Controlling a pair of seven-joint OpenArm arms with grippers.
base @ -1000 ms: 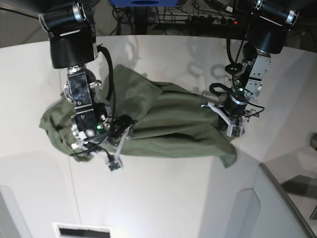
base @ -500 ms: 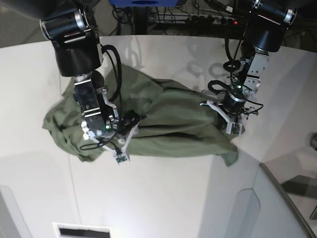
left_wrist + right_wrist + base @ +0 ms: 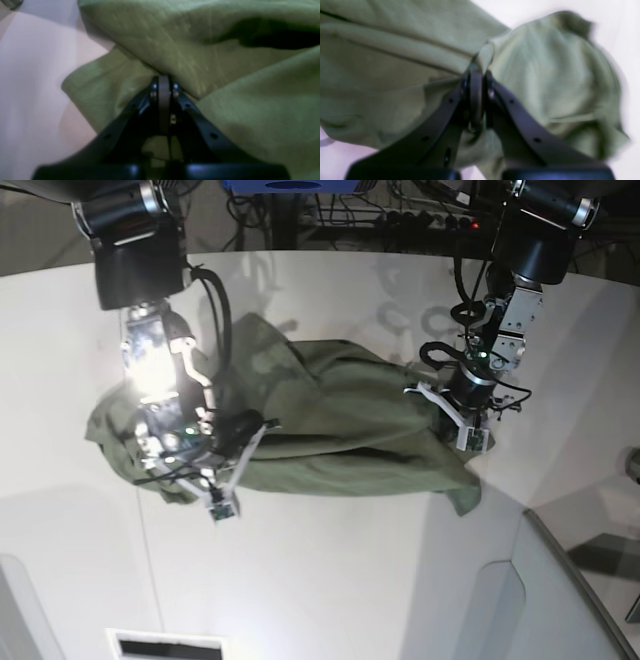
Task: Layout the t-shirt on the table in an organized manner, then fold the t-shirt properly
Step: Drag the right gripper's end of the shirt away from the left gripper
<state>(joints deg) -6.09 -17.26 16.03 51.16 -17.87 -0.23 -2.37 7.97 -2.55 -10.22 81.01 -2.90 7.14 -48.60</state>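
The olive-green t-shirt (image 3: 340, 430) lies bunched and wrinkled across the middle of the white table (image 3: 330, 580). My right gripper (image 3: 195, 465) is down on the shirt's left part in the base view. In the right wrist view this gripper (image 3: 476, 71) is shut, with a raised fold of the t-shirt (image 3: 545, 75) pinched at its tips. My left gripper (image 3: 450, 405) sits at the shirt's right end. In the left wrist view it (image 3: 163, 81) is shut on an edge of the t-shirt (image 3: 250, 112), where an upper layer overlaps a lower one.
A grey translucent panel (image 3: 570, 600) stands at the near right corner. A white slotted piece (image 3: 165, 645) sits at the near edge. Cables and dark equipment (image 3: 400, 210) run behind the table's curved far edge.
My right gripper has gone from open to shut on a fold at the shirt's left part, its arm shifting a little over the cloth. The left gripper has kept its hold and place.
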